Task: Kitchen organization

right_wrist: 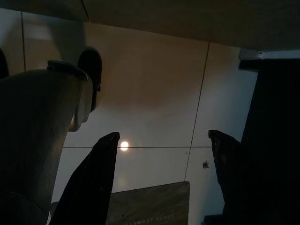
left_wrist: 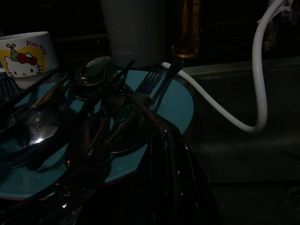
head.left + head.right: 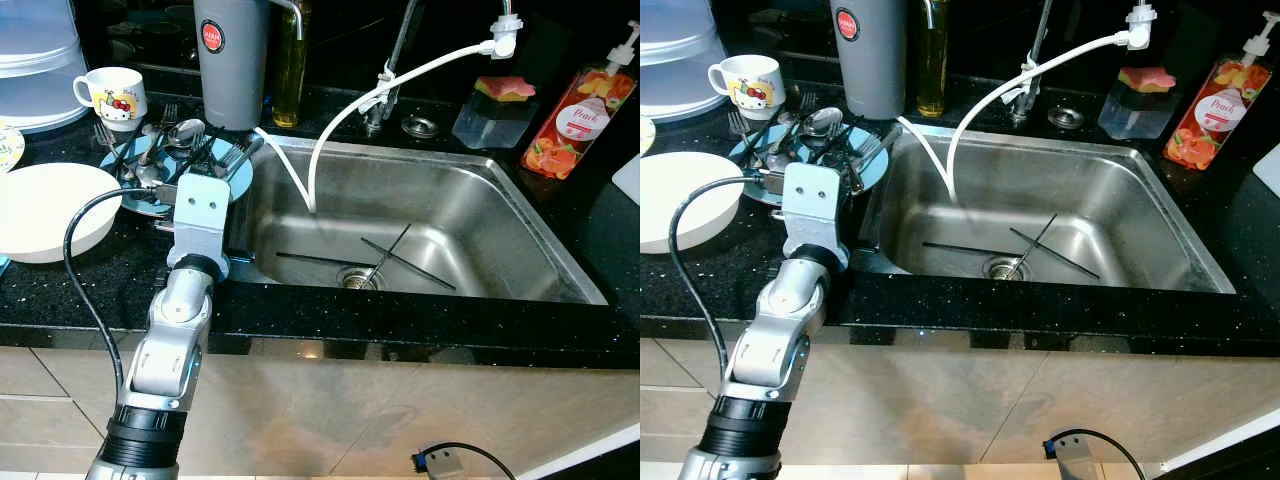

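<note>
While left gripper [image 2: 164,154] reaches the blue round plate [image 3: 238,175], jaw state cannot be told | heaped metal cutlery [image 3: 175,145]: stiff, slippery, grip handles | right gripper [image 1: 161,178] idle, spread wide.

a home kitchen: steel sink [image 3: 420,215], black counter [image 3: 90,275], dirty cutlery [image 3: 165,150].

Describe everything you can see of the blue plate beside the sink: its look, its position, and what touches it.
The blue plate is round, flat and glossy turquoise, probably ceramic or plastic, lying level on the black speckled counter just left of the steel sink. A jumble of metal spoons and forks lies across it, hiding much of its surface. The left gripper reaches over its near edge among the cutlery. A grey canister and a cartoon mug stand behind it.
</note>
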Controlling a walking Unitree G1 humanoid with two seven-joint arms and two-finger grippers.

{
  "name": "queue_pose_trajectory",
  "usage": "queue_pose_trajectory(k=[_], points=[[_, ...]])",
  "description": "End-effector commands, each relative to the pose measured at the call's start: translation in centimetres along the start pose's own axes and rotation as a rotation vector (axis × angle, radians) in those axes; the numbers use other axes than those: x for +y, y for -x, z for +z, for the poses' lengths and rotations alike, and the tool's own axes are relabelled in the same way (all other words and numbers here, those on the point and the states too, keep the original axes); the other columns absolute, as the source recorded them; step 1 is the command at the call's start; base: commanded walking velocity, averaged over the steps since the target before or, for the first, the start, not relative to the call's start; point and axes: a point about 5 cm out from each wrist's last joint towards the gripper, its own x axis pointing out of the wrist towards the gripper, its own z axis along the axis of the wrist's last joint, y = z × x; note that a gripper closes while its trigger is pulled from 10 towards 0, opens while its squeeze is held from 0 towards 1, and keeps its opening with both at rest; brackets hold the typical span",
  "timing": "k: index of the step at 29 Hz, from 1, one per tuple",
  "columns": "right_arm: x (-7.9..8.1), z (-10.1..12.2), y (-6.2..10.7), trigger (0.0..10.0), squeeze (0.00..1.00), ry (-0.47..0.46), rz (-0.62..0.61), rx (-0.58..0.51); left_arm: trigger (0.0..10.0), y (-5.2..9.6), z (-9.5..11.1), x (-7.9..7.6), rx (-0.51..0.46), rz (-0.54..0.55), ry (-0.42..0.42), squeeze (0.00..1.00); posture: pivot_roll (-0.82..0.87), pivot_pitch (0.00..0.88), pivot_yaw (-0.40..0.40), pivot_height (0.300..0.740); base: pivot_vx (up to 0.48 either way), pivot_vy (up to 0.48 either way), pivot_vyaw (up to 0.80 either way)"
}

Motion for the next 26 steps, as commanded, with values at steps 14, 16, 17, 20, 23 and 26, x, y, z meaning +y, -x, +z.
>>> queue_pose_trajectory(k=[14,16,17,20,23,26], points=[[0.1,0.1,0.0,10.0,0.00,-0.015,-0.008,0.002,10.0,-0.1,-0.1,-0.3,0.006,-0.009,0.000,0.00,0.23,0.040,-0.100,0.740,0.000,0.000,0.00],[0.2,0.2,0.0,10.0,0.00,-0.016,-0.007,-0.001,10.0,-0.1,-0.1,-0.3,0.006,-0.009,0.000,0.00,0.23,0.040,-0.100,0.740,0.000,0.000,0.00],[0.2,0.3,-0.1,10.0,0.00,-0.017,-0.007,-0.003,10.0,-0.1,-0.1,-0.3,0.006,-0.009,0.000,0.00,0.22,0.042,-0.099,0.740,0.000,0.000,0.00],[0.3,0.5,-0.1,10.0,0.00,-0.018,-0.006,-0.007,10.0,-0.1,-0.1,-0.3,0.005,-0.010,0.000,0.00,0.22,0.042,-0.099,0.740,0.000,0.000,0.00],[0.3,0.5,-0.1,10.0,0.00,-0.018,-0.006,-0.008,10.0,-0.2,-0.1,-0.2,0.004,-0.009,0.001,0.00,0.22,0.041,-0.098,0.740,0.000,0.000,0.00],[0.3,0.7,-0.1,10.0,0.00,-0.022,-0.008,-0.014,10.0,-0.2,0.0,-0.3,0.002,-0.012,0.001,0.00,0.23,0.042,-0.096,0.740,0.000,0.000,0.00]])
